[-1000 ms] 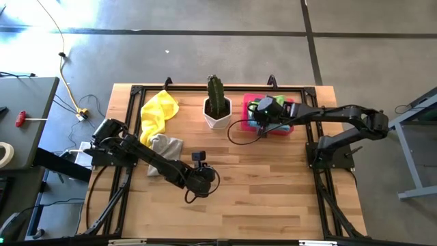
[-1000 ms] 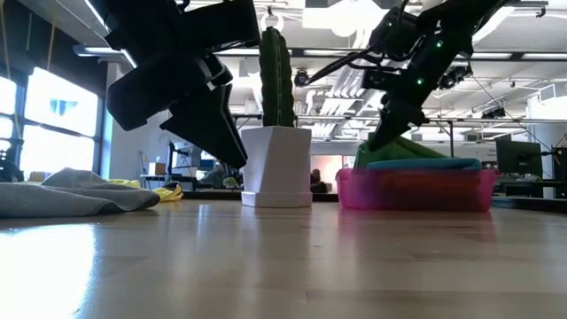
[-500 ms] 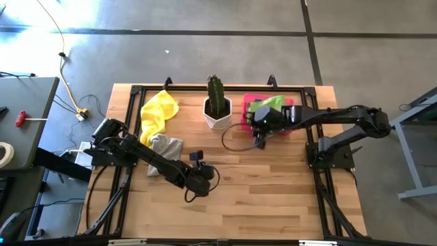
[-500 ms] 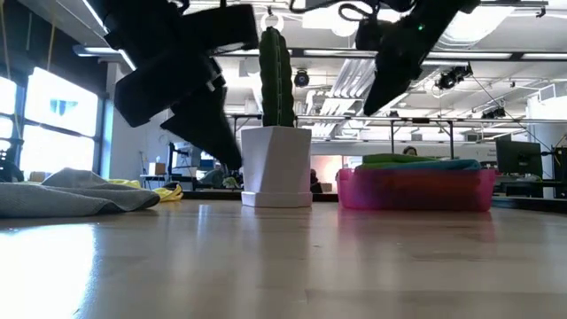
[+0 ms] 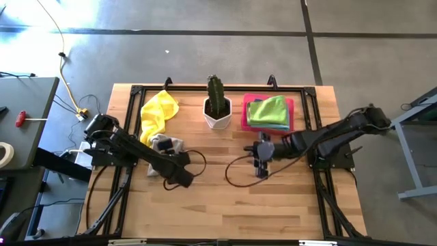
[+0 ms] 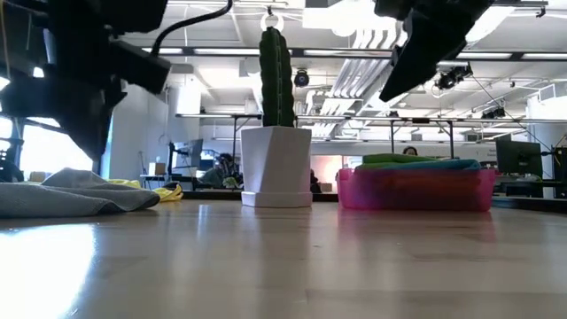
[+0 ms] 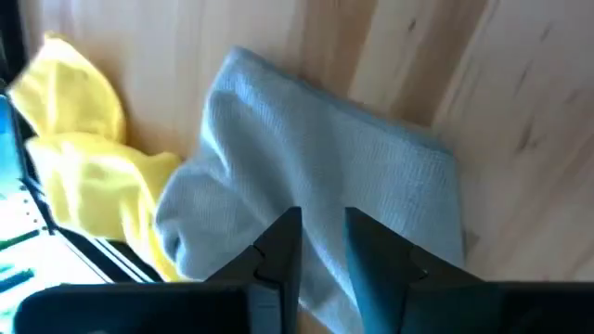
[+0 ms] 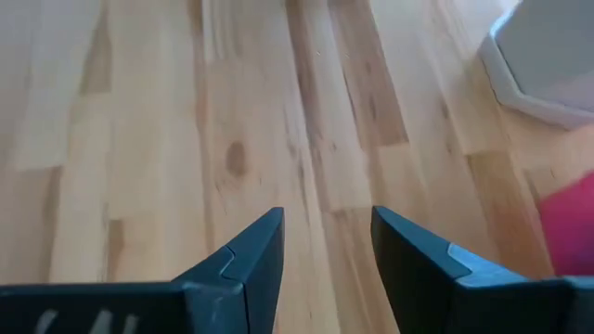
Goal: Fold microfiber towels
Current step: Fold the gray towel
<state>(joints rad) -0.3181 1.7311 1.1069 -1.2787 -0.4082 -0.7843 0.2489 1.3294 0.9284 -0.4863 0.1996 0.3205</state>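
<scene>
Right end effector (image 5: pixel 260 162) off tray (image 5: pixel 244 115), narrow, empty; green towel (image 5: pixel 268 109) placed. Mine left (image 5: pixel 162 145), narrow, over grey towel (image 7: pixel 316 223).

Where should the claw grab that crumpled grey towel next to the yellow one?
Probably a free corner of the grey towel, coming down from above: it lies low and rumpled on the table, so only a pinch of an outer edge away from the yellow towel can lift it cleanly. The left claw hovers over it.

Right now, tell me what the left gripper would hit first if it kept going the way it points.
Most likely the grey towel: the left gripper points straight at it, fingers slightly apart. How much gap remains is unclear. The yellow towel lies off to the side.
</scene>
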